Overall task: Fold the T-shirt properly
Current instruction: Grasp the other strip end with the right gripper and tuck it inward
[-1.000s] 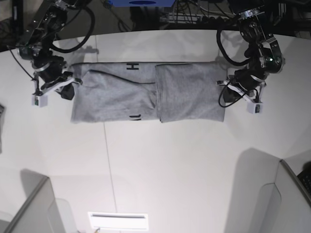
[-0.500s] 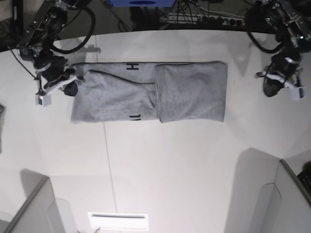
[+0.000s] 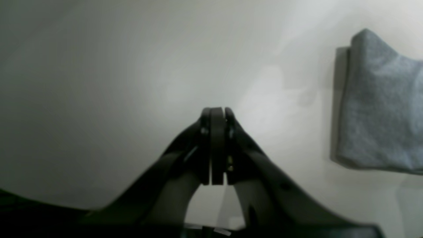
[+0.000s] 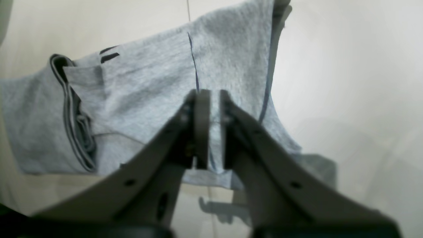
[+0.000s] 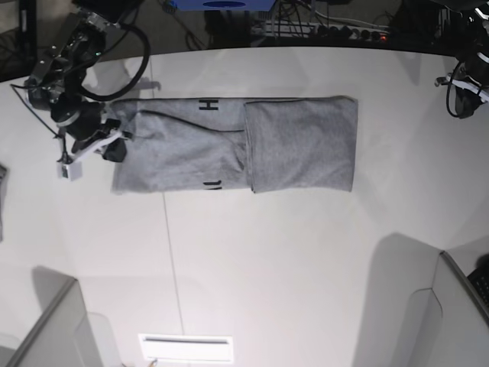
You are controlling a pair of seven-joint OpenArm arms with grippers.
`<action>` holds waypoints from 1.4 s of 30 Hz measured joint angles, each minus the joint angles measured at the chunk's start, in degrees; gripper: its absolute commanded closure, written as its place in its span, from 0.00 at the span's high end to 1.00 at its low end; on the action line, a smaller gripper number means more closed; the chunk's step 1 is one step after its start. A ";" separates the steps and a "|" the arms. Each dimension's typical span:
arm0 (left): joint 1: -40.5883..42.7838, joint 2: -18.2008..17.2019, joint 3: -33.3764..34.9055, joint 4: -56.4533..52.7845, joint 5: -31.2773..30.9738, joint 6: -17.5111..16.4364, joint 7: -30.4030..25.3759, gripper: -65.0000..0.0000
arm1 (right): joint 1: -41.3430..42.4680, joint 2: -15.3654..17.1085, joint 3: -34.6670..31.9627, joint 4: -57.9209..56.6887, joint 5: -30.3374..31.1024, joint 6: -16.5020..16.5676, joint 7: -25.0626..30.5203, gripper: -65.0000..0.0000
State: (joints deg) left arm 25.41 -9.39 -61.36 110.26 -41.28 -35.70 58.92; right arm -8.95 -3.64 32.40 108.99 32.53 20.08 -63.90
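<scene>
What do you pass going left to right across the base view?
Right gripper → T-shirt → left gripper.

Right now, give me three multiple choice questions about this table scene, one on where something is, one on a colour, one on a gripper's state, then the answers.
1. Where does the doubled-over part of the T-shirt lie in the base view?
A. on that view's right half of the shirt
B. on that view's left half of the shirt
C. hanging off the table

2. What colour is the lettering on the T-shirt?
A. red
B. white
C. black

3. How do the jaws of the left gripper stand?
A. wide open
B. shut on nothing
C. shut on the T-shirt

Answers:
1 A, a flap edge runs down the middle and the right half sits on top.
2 C, dark block marks show at the top and bottom edges of the grey cloth.
3 B, the left wrist view shows the fingers pressed together above bare table, the shirt off to the side.
</scene>
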 measured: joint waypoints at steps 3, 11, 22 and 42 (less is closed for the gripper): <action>0.33 0.20 0.07 0.00 0.00 0.00 0.02 0.00 | -0.02 -1.29 -0.42 0.00 0.22 0.11 -0.76 0.16; 0.15 0.15 0.33 0.02 -0.17 -0.22 0.00 0.00 | 0.24 -0.61 -1.79 0.00 0.26 0.11 -0.35 0.17; 0.20 0.26 -0.07 0.02 -0.22 -0.20 -0.02 0.00 | 4.44 -0.48 -1.60 0.00 0.04 0.13 -2.21 0.17; -0.31 0.15 -0.07 -0.13 0.00 -0.17 0.02 0.00 | 9.05 2.08 -5.51 -9.51 -0.52 0.07 -4.76 0.58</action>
State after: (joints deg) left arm 25.10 -9.23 -61.43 110.13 -41.28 -35.88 58.94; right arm 0.10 -1.56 26.89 99.48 32.01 20.14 -68.66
